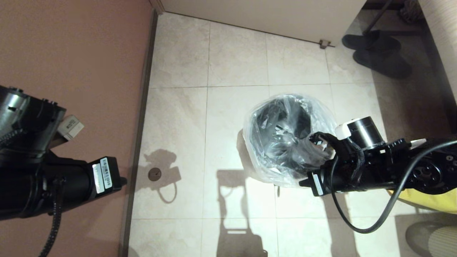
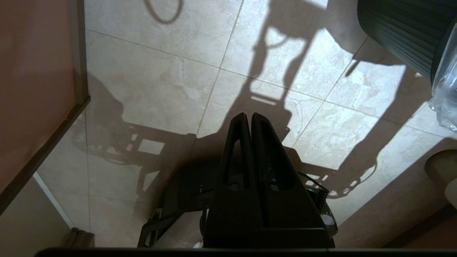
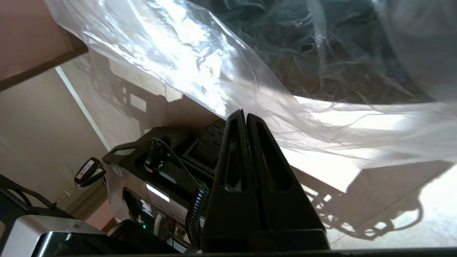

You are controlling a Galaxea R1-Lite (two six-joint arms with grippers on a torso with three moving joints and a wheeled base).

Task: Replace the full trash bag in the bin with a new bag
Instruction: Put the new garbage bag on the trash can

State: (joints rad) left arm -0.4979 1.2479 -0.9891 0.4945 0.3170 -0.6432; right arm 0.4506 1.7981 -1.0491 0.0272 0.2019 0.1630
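The bin [image 1: 282, 132] stands on the tiled floor, dark inside. The new bag [image 1: 289, 139], clear and crinkly, is draped over its mouth and hangs down its sides. My right arm [image 1: 357, 167] reaches in from the right to the bag's near right edge. In the right wrist view the right gripper [image 3: 245, 114] is shut, its tips just in front of the bag's lower hem [image 3: 321, 128]. The film stretches away behind the tips. My left gripper [image 2: 249, 115] is shut on nothing above bare tiles, parked by the left wall. The bin's ribbed side [image 2: 396, 32] shows at that view's corner.
An opaque yellow bag [image 1: 428, 200] lies under my right arm. Dark slippers [image 1: 378, 53] sit at the far right, a floor drain [image 1: 154, 174] near the brown wall [image 1: 71, 53]. A pale door [image 1: 264, 14] closes the far side.
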